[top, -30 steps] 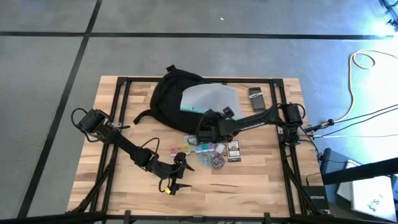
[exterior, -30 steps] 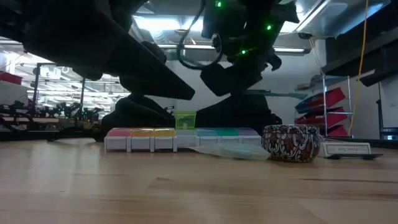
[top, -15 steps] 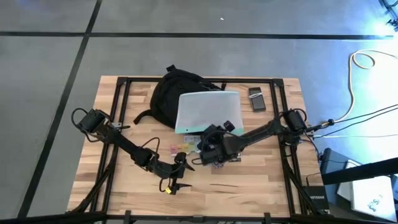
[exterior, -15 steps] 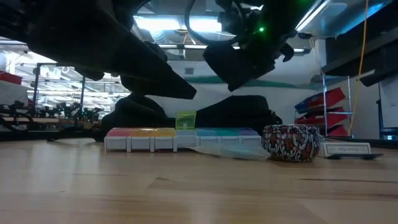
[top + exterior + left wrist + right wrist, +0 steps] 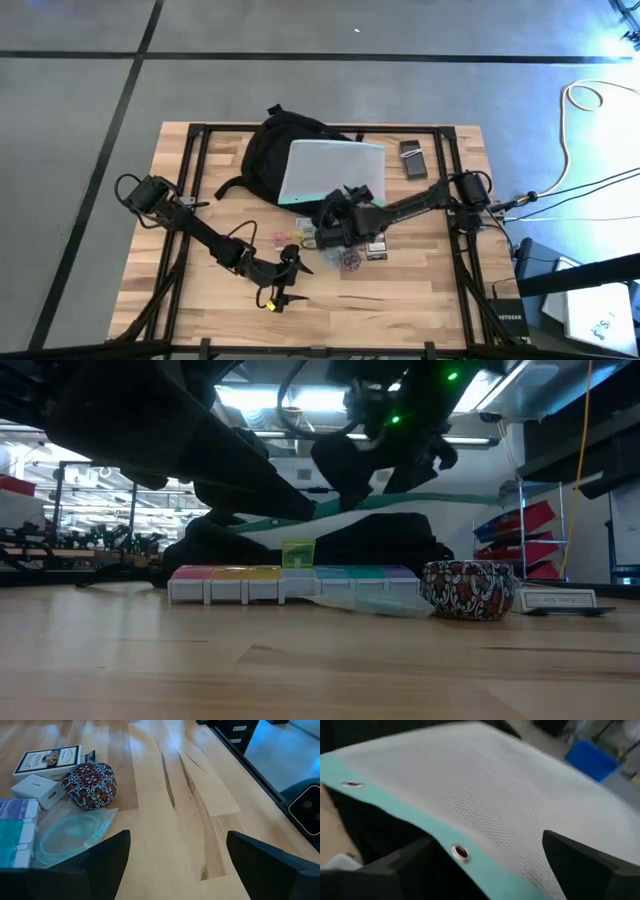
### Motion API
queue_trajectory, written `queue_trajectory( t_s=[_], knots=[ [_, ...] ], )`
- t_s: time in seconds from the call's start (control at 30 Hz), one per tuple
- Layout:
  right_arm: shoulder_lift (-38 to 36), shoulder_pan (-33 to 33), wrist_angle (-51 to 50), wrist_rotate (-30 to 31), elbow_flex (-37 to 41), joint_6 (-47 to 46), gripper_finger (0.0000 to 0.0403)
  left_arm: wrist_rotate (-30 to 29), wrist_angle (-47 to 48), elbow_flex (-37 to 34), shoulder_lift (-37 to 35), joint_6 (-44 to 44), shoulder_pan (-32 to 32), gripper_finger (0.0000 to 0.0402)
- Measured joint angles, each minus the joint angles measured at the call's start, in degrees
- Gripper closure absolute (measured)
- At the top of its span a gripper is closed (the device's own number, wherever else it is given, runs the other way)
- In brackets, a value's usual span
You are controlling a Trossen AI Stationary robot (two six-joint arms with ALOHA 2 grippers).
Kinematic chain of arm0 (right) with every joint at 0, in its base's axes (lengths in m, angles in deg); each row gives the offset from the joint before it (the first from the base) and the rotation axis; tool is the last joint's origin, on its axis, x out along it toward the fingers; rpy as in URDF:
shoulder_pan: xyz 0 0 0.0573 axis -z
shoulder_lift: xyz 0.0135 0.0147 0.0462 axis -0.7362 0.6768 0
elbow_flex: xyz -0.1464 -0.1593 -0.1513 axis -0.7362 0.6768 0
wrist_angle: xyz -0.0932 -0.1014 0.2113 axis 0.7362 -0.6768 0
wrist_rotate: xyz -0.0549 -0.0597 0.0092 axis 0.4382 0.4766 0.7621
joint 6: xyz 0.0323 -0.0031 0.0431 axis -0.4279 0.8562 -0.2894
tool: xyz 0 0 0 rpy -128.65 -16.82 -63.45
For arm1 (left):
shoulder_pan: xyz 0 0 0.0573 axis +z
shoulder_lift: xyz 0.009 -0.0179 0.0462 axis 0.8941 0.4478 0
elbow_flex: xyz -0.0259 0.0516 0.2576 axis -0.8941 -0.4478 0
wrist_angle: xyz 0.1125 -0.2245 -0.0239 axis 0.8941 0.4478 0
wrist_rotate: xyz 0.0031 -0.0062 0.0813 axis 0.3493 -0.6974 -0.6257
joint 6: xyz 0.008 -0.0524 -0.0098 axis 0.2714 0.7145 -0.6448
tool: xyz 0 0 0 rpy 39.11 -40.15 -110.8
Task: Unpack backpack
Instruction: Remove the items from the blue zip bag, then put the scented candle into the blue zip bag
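Note:
The black backpack (image 5: 268,152) lies at the table's far middle. A translucent pouch (image 5: 332,170) with a teal edge (image 5: 420,827) rests slanted on the backpack's right part. My right gripper (image 5: 324,214) stands open just near of that teal edge (image 5: 430,500); in the right wrist view its fingers (image 5: 395,870) stand apart, with the pouch (image 5: 485,785) beyond them. My left gripper (image 5: 285,272) hangs open over bare wood (image 5: 177,865) near the table's middle front.
A coloured pill organizer (image 5: 290,582), a patterned round tin (image 5: 89,785), a card box (image 5: 47,759), a white charger (image 5: 40,791) and a clear bag (image 5: 70,835) lie in the table's middle. A dark phone-like device (image 5: 413,158) lies at the far right.
My right gripper drew the pouch a little toward the near edge, still over the backpack, then went a little back and let go. The pouch has flattened out and now lies slanted on the backpack, its teal edge lowest.

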Motion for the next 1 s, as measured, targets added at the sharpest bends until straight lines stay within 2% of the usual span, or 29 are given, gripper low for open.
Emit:
queue_trajectory(
  t_s=[0.17, 0.3, 0.4, 0.53, 0.77, 0.87, 1.0],
  knots=[
    [0.00, 1.77, 0.18, -8.09, 0.00, 1.14, 0.0075, 0.45, 0.67, 0.00, 0.00, -0.02, -0.02, 0.0086],
    [-0.02, 0.46, 2.24, -16.31, 0.00, 6.58, 0.0075, 1.03, 0.90, 0.00, 0.00, -0.39, -0.02, 0.0086],
    [-0.64, -1.10, 4.08, -19.53, 0.00, 11.98, 0.0075, 1.04, 0.96, 0.00, -0.02, -0.43, -0.04, 0.0086],
    [-2.58, -4.39, 2.85, -15.06, 0.00, 16.22, 0.0075, 0.83, 1.01, 0.00, 0.00, -0.63, 0.00, 0.0086],
    [-5.42, -4.22, 2.75, -15.03, 0.00, 16.60, 0.0079, 0.68, 1.83, 0.00, 0.00, -0.67, 0.00, 0.0086],
    [-6.55, -4.38, 3.56, -15.78, 0.02, 19.22, 0.0080, 0.68, 2.03, 0.00, -0.02, -0.82, -0.02, 0.0086],
    [-8.57, -5.84, 9.11, -20.07, 2.84, 21.87, 0.0090, -0.11, 3.81, 0.00, -0.02, -2.09, -0.04, 0.0086]
  ],
)
